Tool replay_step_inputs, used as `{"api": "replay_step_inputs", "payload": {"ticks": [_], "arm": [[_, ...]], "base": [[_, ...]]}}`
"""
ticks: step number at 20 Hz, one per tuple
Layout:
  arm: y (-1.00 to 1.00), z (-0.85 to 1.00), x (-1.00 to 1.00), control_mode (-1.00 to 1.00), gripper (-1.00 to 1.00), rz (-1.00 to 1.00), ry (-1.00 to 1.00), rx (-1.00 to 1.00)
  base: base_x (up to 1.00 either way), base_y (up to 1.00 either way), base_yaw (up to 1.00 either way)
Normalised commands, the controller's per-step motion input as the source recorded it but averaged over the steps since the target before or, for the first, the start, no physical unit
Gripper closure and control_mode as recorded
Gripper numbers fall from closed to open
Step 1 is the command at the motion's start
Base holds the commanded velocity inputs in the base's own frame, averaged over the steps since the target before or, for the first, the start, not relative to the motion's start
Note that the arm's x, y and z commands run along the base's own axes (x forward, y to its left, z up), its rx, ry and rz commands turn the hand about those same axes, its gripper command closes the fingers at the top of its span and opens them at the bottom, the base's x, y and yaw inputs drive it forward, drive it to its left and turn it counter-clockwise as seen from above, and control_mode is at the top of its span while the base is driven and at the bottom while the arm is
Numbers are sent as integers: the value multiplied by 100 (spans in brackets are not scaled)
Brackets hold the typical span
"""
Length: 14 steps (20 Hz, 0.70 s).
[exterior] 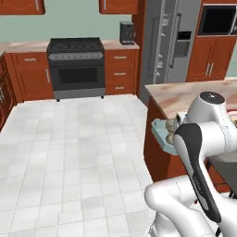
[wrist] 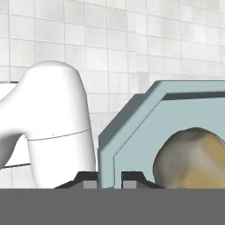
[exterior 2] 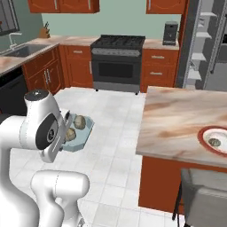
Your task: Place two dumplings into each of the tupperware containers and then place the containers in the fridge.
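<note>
Hand (wrist: 109, 178) pinched on light blue-grey tub (wrist: 132, 127) wall, 2 dumplings (exterior 2: 80, 122) inside

The light blue-grey tupperware container (exterior 2: 82, 133) with cut corners, carrying two tan dumplings (exterior 2: 79, 122), hangs above the floor.

We saw a smooth, matt pale-blue plastic tub (wrist: 132, 127) at lower right of the hand view, its dumpling (wrist: 193, 158) rough and doughy. Glossy white tiles (exterior: 69, 152) covered the floor; the fridge (exterior: 162, 41) at upper right looked like brushed steel, the cabinets (exterior: 120, 69) like reddish wood.
</note>
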Motion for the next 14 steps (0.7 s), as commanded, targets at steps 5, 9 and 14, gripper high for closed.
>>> {"api": "replay_step_inputs", "payload": {"ticks": [5, 9, 14], "arm": [[0, 0, 0, 100, 100, 0, 0, 0], [0, 0, 0, 100, 100, 0, 0, 0], [0, 0, 0, 100, 100, 0, 0, 0]], "base": [[100, 100, -5], [100, 100, -21], [100, 87, -16]]}}
